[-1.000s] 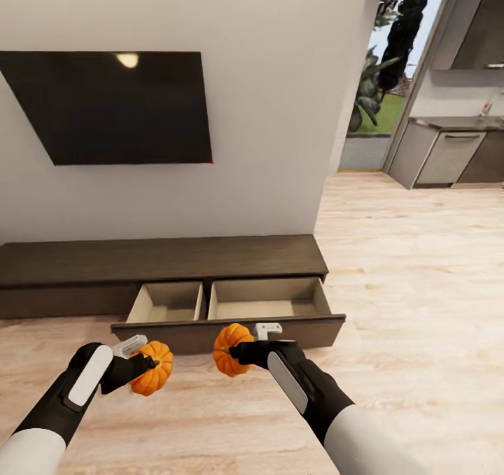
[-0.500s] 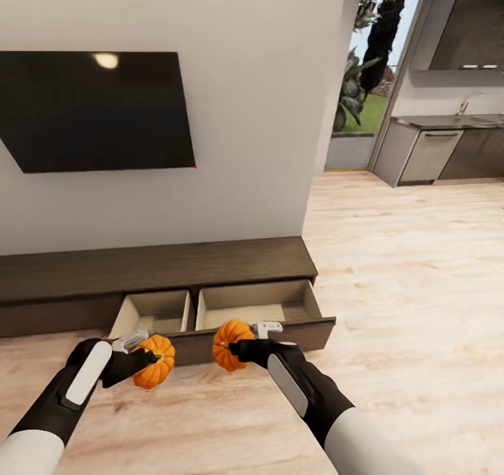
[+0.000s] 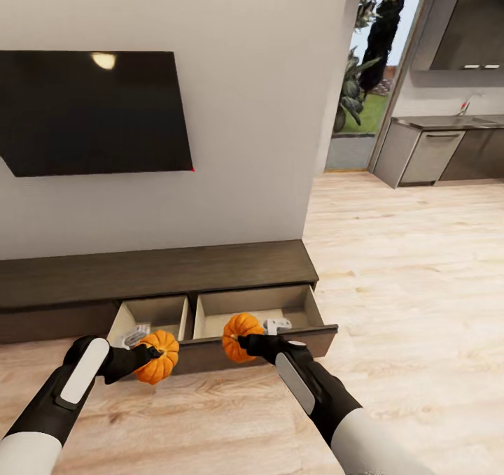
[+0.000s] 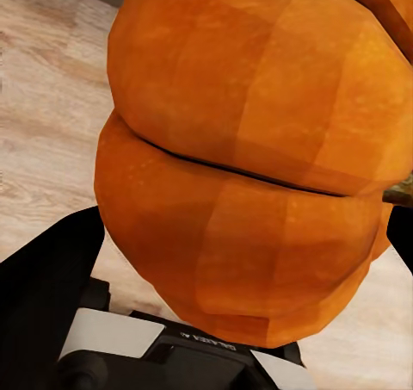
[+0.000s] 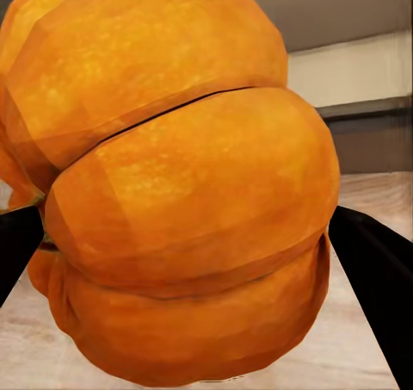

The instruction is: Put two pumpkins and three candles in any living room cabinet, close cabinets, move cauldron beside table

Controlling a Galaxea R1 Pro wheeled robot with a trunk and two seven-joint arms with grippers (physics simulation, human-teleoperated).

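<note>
— Pumpkins, both of them, up in the air at once; the left gripper [image 3: 143, 355] is clamped round one pumpkin [image 3: 158, 365], the right gripper [image 3: 257, 340] round the other pumpkin [image 3: 240, 336]; seen from each wrist, orange ribs crowd the lens, with black fingers either side.

— And where are they, set against the cabinet [image 3: 157, 272]?

— Just at the front of its pulled-out drawer [image 3: 260, 306]; the right one sits over the front edge of the wider compartment, the left one hangs in front of the drawer face, below the narrower compartment [image 3: 149, 316]; both compartments show pale wood and look bare.

— So which step is this?

— Stowing the pumpkins, I'd say; carried to the drawer, not yet dropped in.

— What does the next move want?

— My guess: reach each arm forward past the front panel until the pumpkin is over the pale floor of a compartment, lower it, then let the fingers part; the left needs more lift to get over the edge; candles, shutting the drawer and the cauldron would come later.

— Anything else about?

— A dark television [image 3: 91, 111] on the wall above; a kitchen counter [image 3: 448, 122] off through the opening.
</note>
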